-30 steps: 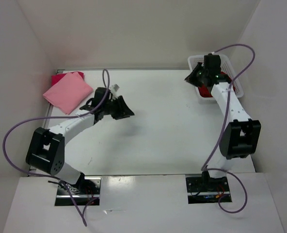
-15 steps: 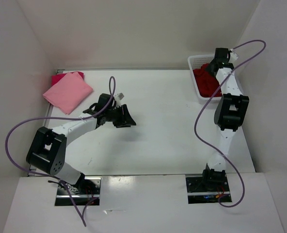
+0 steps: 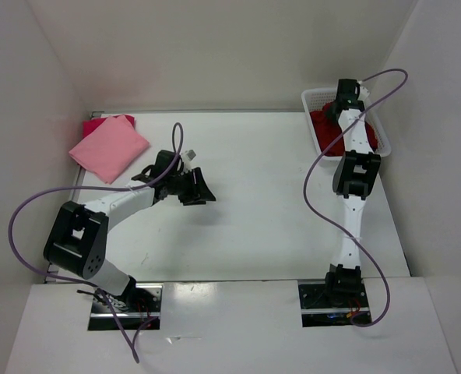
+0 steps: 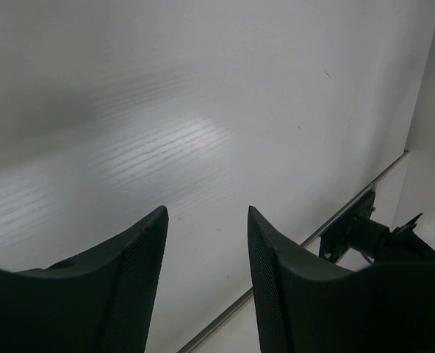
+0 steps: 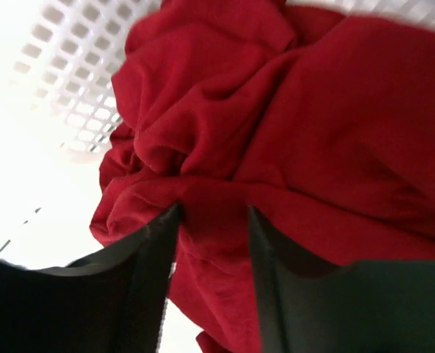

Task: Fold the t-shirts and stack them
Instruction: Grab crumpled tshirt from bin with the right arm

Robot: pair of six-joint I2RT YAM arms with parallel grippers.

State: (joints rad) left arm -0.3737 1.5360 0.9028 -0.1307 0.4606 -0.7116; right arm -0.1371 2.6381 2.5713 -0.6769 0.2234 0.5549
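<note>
A dark crimson t-shirt (image 3: 326,129) lies crumpled in the white lattice basket (image 3: 314,98) at the far right. My right gripper (image 3: 342,100) reaches down into the basket. In the right wrist view its jaws stand apart, open (image 5: 214,211), with a ridge of the crimson t-shirt (image 5: 313,132) between the fingers. A folded light pink t-shirt (image 3: 108,146) lies at the far left on top of a magenta-red t-shirt (image 3: 96,124). My left gripper (image 3: 198,187) hovers over bare table left of centre, open (image 4: 206,213) and holding nothing.
The basket's lattice wall (image 5: 63,73) shows at the upper left of the right wrist view. White walls enclose the table on three sides. The table's near edge and an arm mount (image 4: 364,235) show in the left wrist view.
My right arm has stretched out over the basket and its gripper has come down onto the crimson t-shirt, jaws opening wide, then narrowing. My left gripper has drifted slightly back toward its base.
</note>
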